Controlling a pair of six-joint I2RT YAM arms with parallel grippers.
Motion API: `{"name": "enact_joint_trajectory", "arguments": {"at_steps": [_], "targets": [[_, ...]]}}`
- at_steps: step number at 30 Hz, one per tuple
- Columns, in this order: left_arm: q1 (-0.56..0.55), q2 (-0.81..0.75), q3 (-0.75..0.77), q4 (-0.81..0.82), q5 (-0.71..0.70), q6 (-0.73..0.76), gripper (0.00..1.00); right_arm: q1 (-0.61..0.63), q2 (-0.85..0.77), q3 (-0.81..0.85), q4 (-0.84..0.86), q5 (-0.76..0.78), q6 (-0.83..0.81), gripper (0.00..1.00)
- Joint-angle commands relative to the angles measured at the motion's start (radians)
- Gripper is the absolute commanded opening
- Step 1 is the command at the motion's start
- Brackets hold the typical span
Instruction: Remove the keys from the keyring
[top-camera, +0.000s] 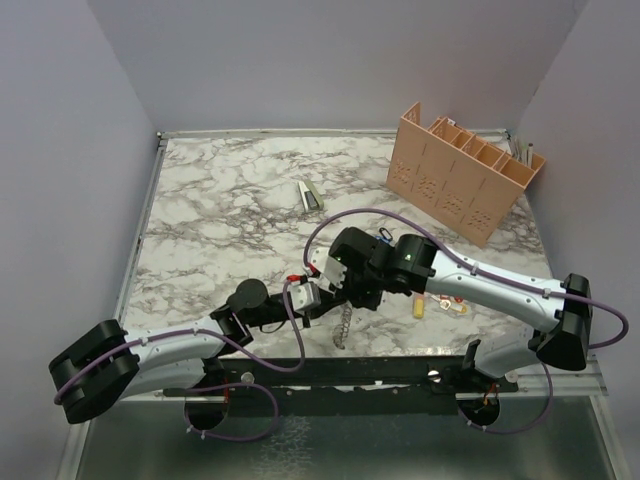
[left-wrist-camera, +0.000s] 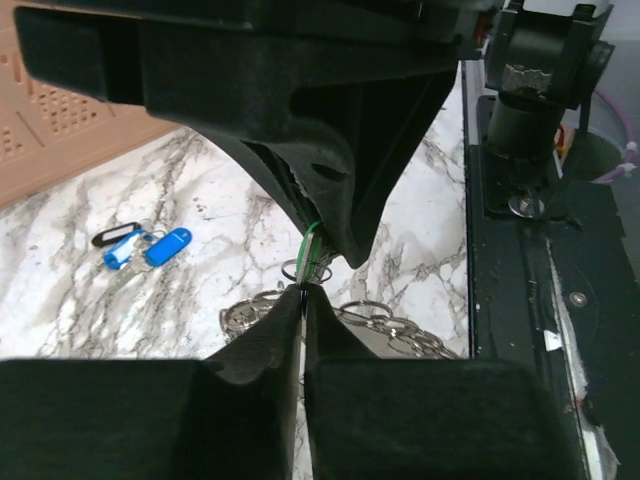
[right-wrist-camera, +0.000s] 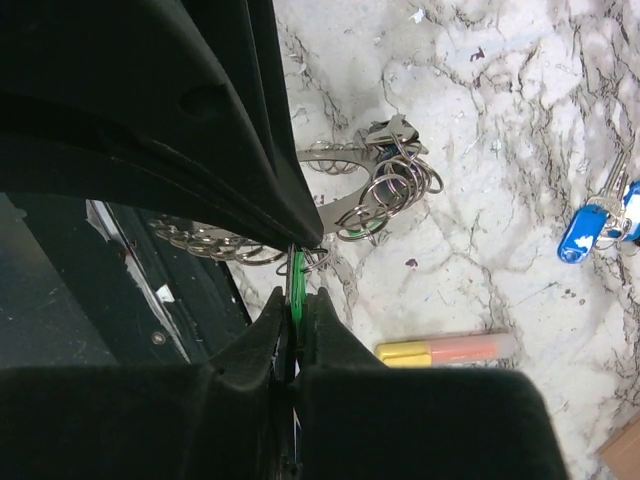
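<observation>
Both grippers meet tip to tip well above the marble near the front edge. My right gripper (right-wrist-camera: 297, 296) (top-camera: 330, 272) is shut on the green head of a key (right-wrist-camera: 298, 272). From the opposite side, my left gripper (left-wrist-camera: 303, 291) (top-camera: 316, 290) is pinched shut on the small split ring (left-wrist-camera: 304, 270) at that green key (left-wrist-camera: 313, 248). The keyring (right-wrist-camera: 336, 162), a wide grey band carrying several small rings (right-wrist-camera: 400, 185), hangs in the air from the grippers. Blue-headed keys (left-wrist-camera: 165, 247) (right-wrist-camera: 580, 232) lie loose further off.
A chain of metal rings (left-wrist-camera: 395, 328) (top-camera: 343, 325) trails toward the black front rail (left-wrist-camera: 560, 300). A yellow and pink tube (right-wrist-camera: 445, 349) lies by yellow and red tags (top-camera: 437, 305). A tan slotted rack (top-camera: 462, 170) stands back right; a small folded item (top-camera: 311, 195) lies mid-table.
</observation>
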Motion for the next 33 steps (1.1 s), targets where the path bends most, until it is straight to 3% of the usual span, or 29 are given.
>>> {"name": "enact_joint_trajectory", "arguments": {"at_steps": [1, 15, 33], "targets": [[0.007, 0.017, 0.022, 0.008, 0.083, 0.021, 0.0, 0.002, -0.043, -0.026, -0.001, -0.001, -0.007, 0.01], [0.006, 0.009, 0.02, 0.017, 0.196, 0.014, 0.0, -0.087, -0.166, -0.18, 0.091, -0.082, -0.021, 0.01], [0.004, -0.026, -0.015, 0.166, 0.284, -0.059, 0.0, -0.116, -0.155, -0.266, 0.19, -0.146, -0.077, 0.01]]}}
